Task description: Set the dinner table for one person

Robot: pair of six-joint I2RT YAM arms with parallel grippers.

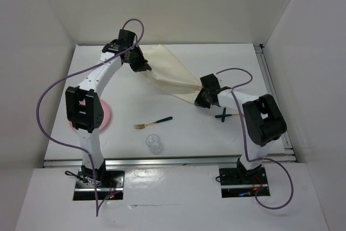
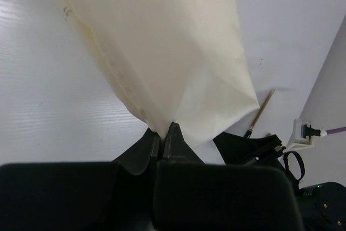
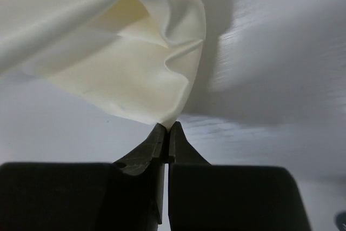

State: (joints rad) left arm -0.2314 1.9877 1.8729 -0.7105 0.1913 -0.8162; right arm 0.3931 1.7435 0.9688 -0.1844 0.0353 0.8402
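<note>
Top view: dinner table (image 1: pixel 227 60) = big white top w/ alu rails, fills most of the frame, both arm bases at its near edge. Cream cloth mat (image 1: pixel 167 71) sits over the far-centre of it, pulled out btwn the 2 grippers, wide toward the back and narrowing to a bunched end on the right. Left gripper (image 1: pixel 141 66) is at the mat's left end. In the left wrist view its fingers (image 2: pixel 172 136) are pressed together, pinching 1 corner of the mat (image 2: pixel 162 41), w/ white tabletop (image 2: pixel 48 96) beside it. Right gripper (image 1: pixel 199 101) is at the mat's near-right end. In the right wrist view its fingers (image 3: pixel 157 139) are clamped tight on a folded corner of the mat (image 3: pixel 108 52), which casts a shadow on the tabletop (image 3: pixel 270 52), and that end is close to the surface. Other items on the table: fork (image 1: pixel 153 122) w/ gold tines and dark handle, near centre, tines to the left. Clear cup (image 1: pixel 154 142) just nearer than the fork, upright. Pink plate (image 1: pixel 107 114) at left, mostly hidden under the left arm. Two crossed dark-handled utensils (image 1: pixel 222 115) next to the right arm, partly covered, type unclear.
</note>
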